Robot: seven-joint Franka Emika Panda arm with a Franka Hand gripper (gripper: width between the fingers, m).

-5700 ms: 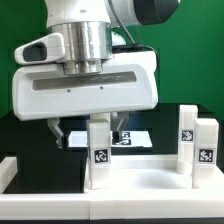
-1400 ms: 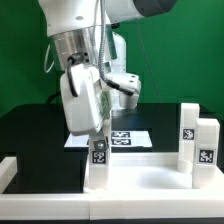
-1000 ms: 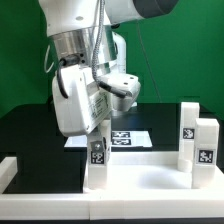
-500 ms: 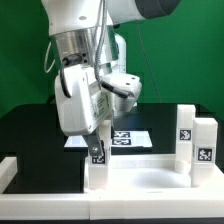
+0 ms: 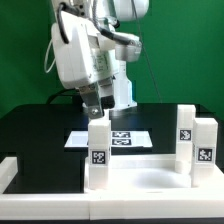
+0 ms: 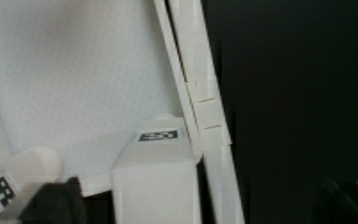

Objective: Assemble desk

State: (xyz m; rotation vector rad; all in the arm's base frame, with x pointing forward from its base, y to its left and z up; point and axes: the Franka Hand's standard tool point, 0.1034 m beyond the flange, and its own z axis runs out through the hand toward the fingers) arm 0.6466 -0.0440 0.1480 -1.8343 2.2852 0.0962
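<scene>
The white desk tabletop (image 5: 130, 185) lies upside down at the front of the black table. One tagged white leg (image 5: 99, 155) stands upright at its near corner on the exterior view's left. Two more legs (image 5: 187, 135) (image 5: 205, 150) stand at the exterior view's right. My gripper (image 5: 97, 110) hangs just above the left leg, apart from it, empty, with its jaws apart. In the wrist view the same leg (image 6: 158, 185) shows end-on beside the tabletop's rim (image 6: 190, 80), with dark fingertips (image 6: 55, 200) at the frame's edge.
The marker board (image 5: 125, 138) lies flat on the black table behind the tabletop. A white rail (image 5: 6, 170) edges the table at the exterior view's left. A green backdrop stands behind the arm.
The gripper was down around the top of the left leg; now it has risen above it. The leg stays upright in the tabletop's corner.
</scene>
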